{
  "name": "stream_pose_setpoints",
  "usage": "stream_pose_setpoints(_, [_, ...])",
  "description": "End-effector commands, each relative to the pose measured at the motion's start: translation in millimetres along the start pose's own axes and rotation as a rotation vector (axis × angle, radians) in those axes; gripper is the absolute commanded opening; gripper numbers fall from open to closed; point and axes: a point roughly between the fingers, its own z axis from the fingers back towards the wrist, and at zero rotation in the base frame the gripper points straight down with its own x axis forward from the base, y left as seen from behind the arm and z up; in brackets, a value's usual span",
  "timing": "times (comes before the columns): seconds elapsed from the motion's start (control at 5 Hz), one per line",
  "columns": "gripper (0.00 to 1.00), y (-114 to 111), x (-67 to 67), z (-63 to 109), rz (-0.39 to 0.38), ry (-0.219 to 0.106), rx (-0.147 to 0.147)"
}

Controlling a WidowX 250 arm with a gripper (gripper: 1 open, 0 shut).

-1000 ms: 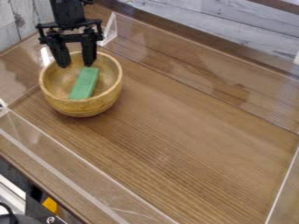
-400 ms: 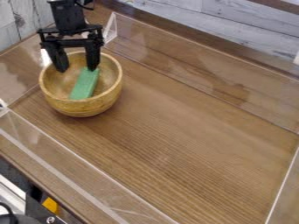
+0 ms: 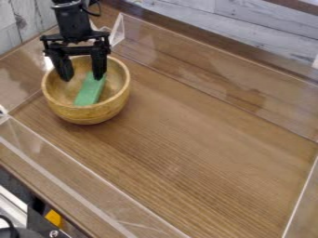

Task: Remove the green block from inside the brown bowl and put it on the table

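One finger of the open hand (image 3: 77,71) hides part of the green block's (image 3: 89,90) far end inside the brown bowl (image 3: 86,110).

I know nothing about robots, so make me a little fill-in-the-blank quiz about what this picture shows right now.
1. The green block lies inside the brown ____.
2. The gripper above the bowl has its jaws ____.
3. The bowl stands on the wood-grain ____.
4. The gripper holds ____.

Missing words: bowl; open; table; nothing
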Motion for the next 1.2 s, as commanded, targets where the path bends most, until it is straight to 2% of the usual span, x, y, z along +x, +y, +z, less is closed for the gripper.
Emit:
stream_pose_setpoints(0.0, [1.0, -3, 0.8, 21.0, -0.012, -0.082, 0.016])
stream_pose_setpoints(1.0, [1.0, -3, 4.8, 3.8, 0.004, -0.087, 0.029])
